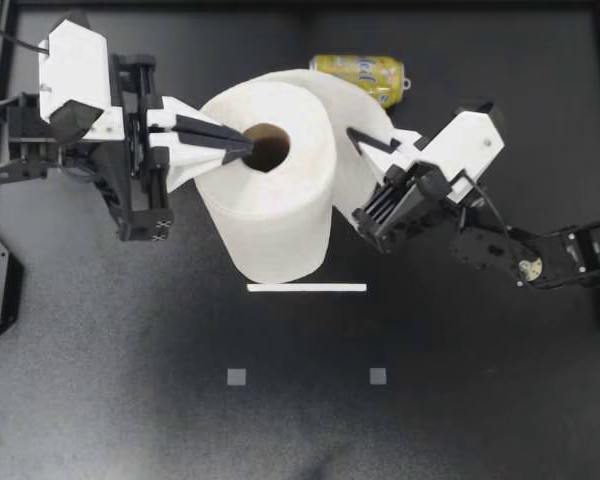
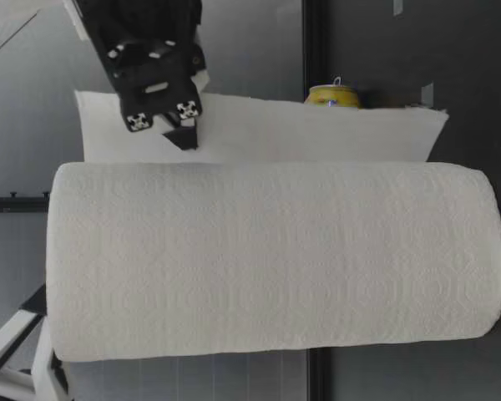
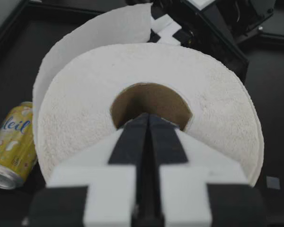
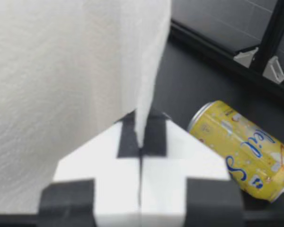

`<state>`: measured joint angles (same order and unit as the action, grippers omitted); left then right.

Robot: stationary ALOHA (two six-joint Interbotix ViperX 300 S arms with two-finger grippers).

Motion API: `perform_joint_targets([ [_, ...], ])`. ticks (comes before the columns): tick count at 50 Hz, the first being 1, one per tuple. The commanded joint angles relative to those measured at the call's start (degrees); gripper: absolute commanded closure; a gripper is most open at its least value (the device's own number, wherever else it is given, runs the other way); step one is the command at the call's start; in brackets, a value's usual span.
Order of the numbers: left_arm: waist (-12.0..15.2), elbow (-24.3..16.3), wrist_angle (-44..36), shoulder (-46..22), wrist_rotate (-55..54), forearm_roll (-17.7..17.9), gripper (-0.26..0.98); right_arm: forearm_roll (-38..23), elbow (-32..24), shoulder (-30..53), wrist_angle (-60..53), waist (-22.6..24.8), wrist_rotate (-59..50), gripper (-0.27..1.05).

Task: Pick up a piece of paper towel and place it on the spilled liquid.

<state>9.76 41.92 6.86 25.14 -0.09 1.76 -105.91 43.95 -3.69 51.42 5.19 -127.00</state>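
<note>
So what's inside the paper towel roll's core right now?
My left claw, shut, has its tips at the core's mouth. Only bare cardboard wall shows inside; the bottom of it is hidden.

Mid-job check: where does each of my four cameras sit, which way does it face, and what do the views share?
Top: overhead, straight down; both arms, left tool at the roll's core, right tool on the loose sheet.
Low: table height, across the table at the roll's side; right tool beyond it, at the sheet.
Left wrist: along the left tool into the core.
Right wrist: along the right tool pinching the sheet.
Shared: the yellow can shows in all four.
</note>
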Motion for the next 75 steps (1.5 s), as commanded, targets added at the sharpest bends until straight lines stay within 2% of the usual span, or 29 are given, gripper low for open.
perform_joint_targets([
  [1,0.18,0.97,0.79,-0.35,-0.26,0.09,0.63,0.26,-0.09,-1.93,-0.35,-0.26,-0.18,0.92],
  [24,0.26,3.43,0.97,-0.62,-0.53,0.97,0.63,5.45,4.04,-3.34,-0.09,3.6,-0.26,0.92],
  [36,0.26,4.66,0.88,-0.7,-0.62,1.76,0.63,10.9,8.0,-3.52,0.0,4.31,-0.35,0.91],
  [56,0.26,5.36,0.53,-0.88,-0.62,2.46,0.63,23.38,16.17,-3.87,3.25,8.44,-0.09,0.92],
  [75,0.18,5.01,-2.29,-0.7,-0.44,2.46,0.63,27.86,21.36,-3.78,3.43,8.35,-0.09,0.92],
])
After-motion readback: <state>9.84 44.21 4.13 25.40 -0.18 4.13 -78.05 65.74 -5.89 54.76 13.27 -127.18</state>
